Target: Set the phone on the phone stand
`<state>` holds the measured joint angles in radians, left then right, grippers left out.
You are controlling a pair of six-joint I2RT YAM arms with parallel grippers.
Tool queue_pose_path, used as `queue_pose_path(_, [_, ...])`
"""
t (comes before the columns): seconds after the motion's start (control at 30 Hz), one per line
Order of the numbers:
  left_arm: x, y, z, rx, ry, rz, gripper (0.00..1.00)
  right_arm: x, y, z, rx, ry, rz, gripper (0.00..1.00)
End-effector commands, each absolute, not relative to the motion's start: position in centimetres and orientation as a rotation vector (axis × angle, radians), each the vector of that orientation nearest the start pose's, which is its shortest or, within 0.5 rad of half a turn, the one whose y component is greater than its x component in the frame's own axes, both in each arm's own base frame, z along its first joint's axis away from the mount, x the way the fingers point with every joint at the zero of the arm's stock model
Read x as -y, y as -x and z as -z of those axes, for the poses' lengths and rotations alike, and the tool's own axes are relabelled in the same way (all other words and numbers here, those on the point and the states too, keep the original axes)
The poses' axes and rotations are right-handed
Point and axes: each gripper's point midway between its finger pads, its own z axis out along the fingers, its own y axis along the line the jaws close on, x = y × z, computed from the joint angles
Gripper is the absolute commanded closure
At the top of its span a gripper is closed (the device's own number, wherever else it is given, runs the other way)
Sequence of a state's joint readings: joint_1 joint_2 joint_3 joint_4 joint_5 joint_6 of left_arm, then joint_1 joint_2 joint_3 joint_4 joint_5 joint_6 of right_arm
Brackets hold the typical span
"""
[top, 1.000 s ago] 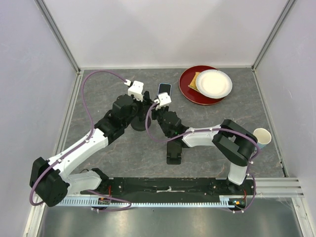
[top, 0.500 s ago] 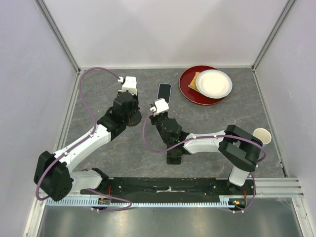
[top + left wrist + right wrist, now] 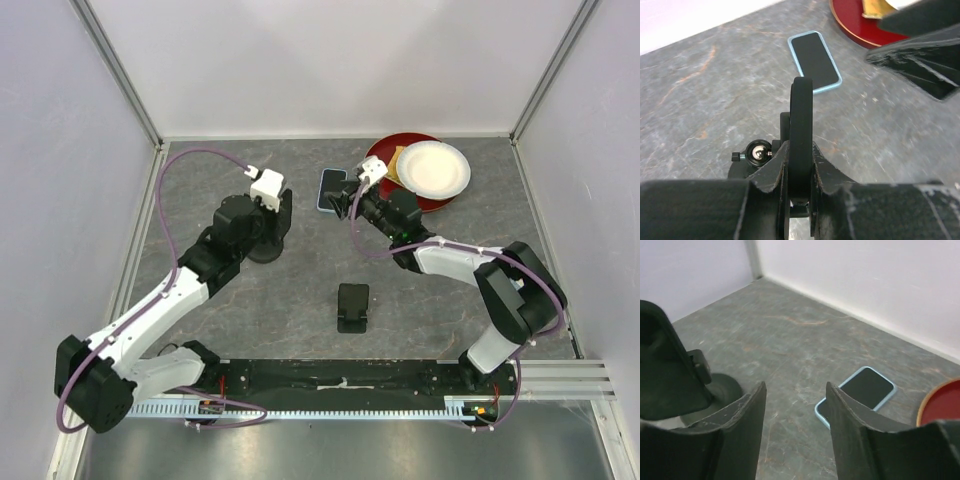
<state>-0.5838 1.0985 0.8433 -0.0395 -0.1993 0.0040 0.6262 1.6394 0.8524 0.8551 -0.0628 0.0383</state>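
Note:
The phone (image 3: 329,187), dark-screened in a light-blue case, lies flat on the grey table at the back middle; it also shows as phone (image 3: 814,60) and phone (image 3: 864,389). My left gripper (image 3: 281,220) is shut on the upright black plate (image 3: 802,125) of the phone stand, whose round base (image 3: 264,247) is held above the table left of the phone. My right gripper (image 3: 348,201) hangs open just right of the phone, its fingers (image 3: 742,427) empty and the phone's near end behind the right one.
A red plate (image 3: 380,185) carrying a white plate (image 3: 434,168) and a piece of toast sits just right of the phone. A small black object (image 3: 352,306) stands in the table's middle front. Walls close in the back and sides.
My right gripper has swung from beside the stand up and right to the phone and has opened. The left gripper stays shut on the stand, which has shifted slightly left.

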Motion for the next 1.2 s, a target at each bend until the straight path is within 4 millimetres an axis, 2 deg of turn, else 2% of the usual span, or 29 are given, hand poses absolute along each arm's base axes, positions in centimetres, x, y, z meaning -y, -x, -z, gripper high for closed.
queue_pose_path(0.0, [21.3, -29.9, -27.3, -1.709, -0.664, 0.434, 0.98, -33.2, -35.5, -22.5, -1.36, 0.793, -0.933, 0.38])
queue_pose_path(0.03, [21.5, -29.4, -27.2, -1.726, -0.701, 0.455, 0.98, -33.6, -34.0, -22.9, -1.308, 0.878, -1.027, 0.37])
queue_pose_path(0.07, [21.9, -29.1, -28.4, -1.694, -0.739, 0.474, 0.98, -33.0, -34.1, -22.8, -1.308, 0.889, -1.061, 0.34])
queue_pose_path(0.1, [22.9, -28.0, -28.7, -1.67, -0.809, 0.54, 0.98, -33.0, -33.7, -22.4, -1.303, 0.921, -1.101, 0.33])
queue_pose_path(0.2, [23.5, -26.4, -29.6, -1.589, -0.912, 0.599, 0.98, -32.7, -32.6, -21.9, -1.269, 1.003, -1.171, 0.29])
queue_pose_path(0.3, [23.1, -26.3, -30.1, -1.524, -0.937, 0.608, 0.98, -32.9, -32.0, -21.3, -1.278, 1.062, -1.223, 0.26])
queue_pose_path(0.4, [22.3, -27.0, -30.3, -1.478, -0.944, 0.606, 0.98, -33.0, -31.2, -21.0, -1.28, 1.093, -1.275, 0.24])
queue_pose_path(0.43, [21.6, -27.6, -30.0, -1.492, -0.919, 0.595, 0.98, -33.1, -31.1, -21.3, -1.261, 1.098, -1.283, 0.24])
queue_pose_path(0.5, [21.6, -27.8, -29.9, -1.471, -0.928, 0.62, 0.98, -33.2, -30.5, -21.3, -1.245, 1.109, -1.32, 0.23])
queue_pose_path(0.53, [21.4, -27.9, -29.2, -1.488, -0.919, 0.631, 0.98, -33.2, -30.4, -21.5, -1.237, 1.107, -1.333, 0.22])
queue_pose_path(0.7, [21.7, -27.5, -28.0, -1.478, -0.932, 0.692, 0.98, -34.1, -29.9, -21.1, -1.241, 1.133, -1.389, 0.2])
queue_pose_path(0.87, [21.7, -26.9, -28.3, -1.466, -0.934, 0.707, 0.98, -35.8, -30.7, -20.3, -1.262, 1.11, -1.345, 0.16])
queue_pose_path(0.97, [21.8, -26.4, -28.4, -1.46, -0.938, 0.73, 0.98, -36.0, -31.3, -19.7, -1.275, 1.085, -1.341, 0.16])
queue_pose_path(1.0, [21.9, -26.4, -28.9, -1.437, -0.938, 0.732, 0.98, -36.2, -31.4, -20.2, -1.253, 1.091, -1.349, 0.16])
queue_pose_path(1.17, [22.1, -26.2, -28.8, -1.432, -0.936, 0.75, 0.98, -36.9, -30.1, -20.4, -1.219, 1.119, -1.442, 0.2])
